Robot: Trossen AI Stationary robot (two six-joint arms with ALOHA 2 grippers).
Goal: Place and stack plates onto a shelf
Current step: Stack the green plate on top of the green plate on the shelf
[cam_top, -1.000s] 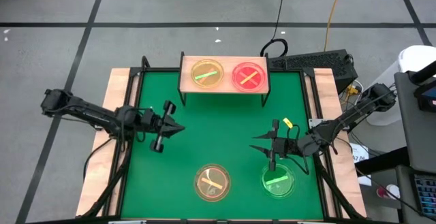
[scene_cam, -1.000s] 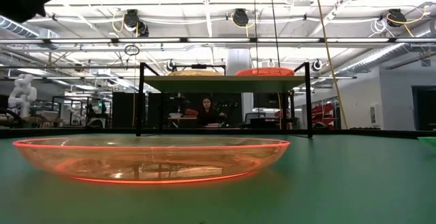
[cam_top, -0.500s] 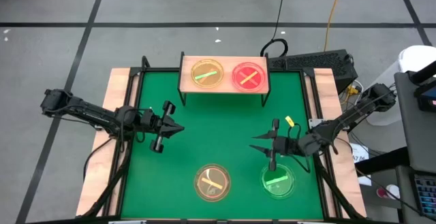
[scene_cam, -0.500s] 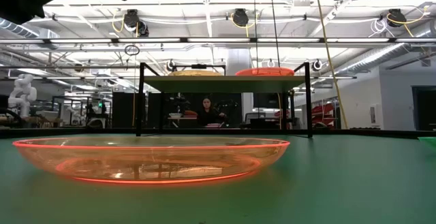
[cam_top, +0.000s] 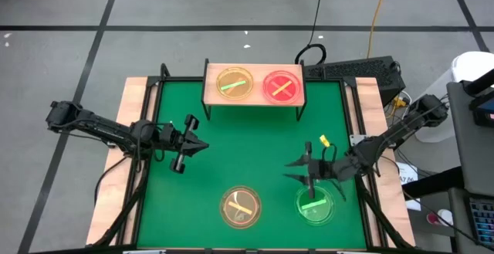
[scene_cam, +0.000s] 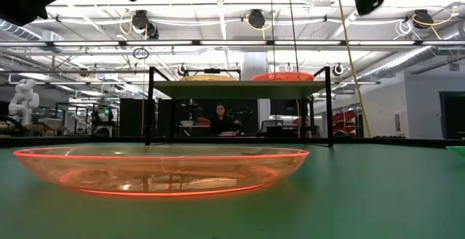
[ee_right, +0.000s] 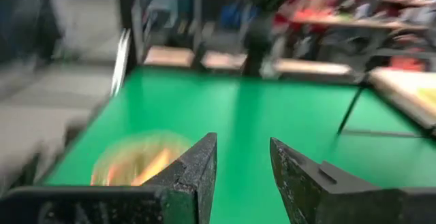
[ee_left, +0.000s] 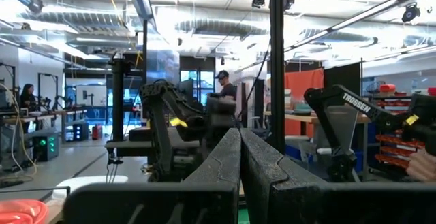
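The shelf stands at the mat's far edge and bears two plates: an amber one with a green stripe and a pink one. Two more plates rest flat on the green mat near its front edge: an amber one and a green one. My right gripper hovers open above the mat, just left of and beyond the green plate, pointing toward the table's left. My left gripper hangs shut over the mat's left part, holding nothing.
Free mat lies between the shelf and the two front plates. The shelf's black legs stand on the mat. A black case and cables lie beyond the table's far right corner. A person sits in the room behind the shelf.
My right gripper has rolled about its own pointing line and tipped slightly downward over the mat beside the green plate, staying open. The plates and the left arm have kept still.
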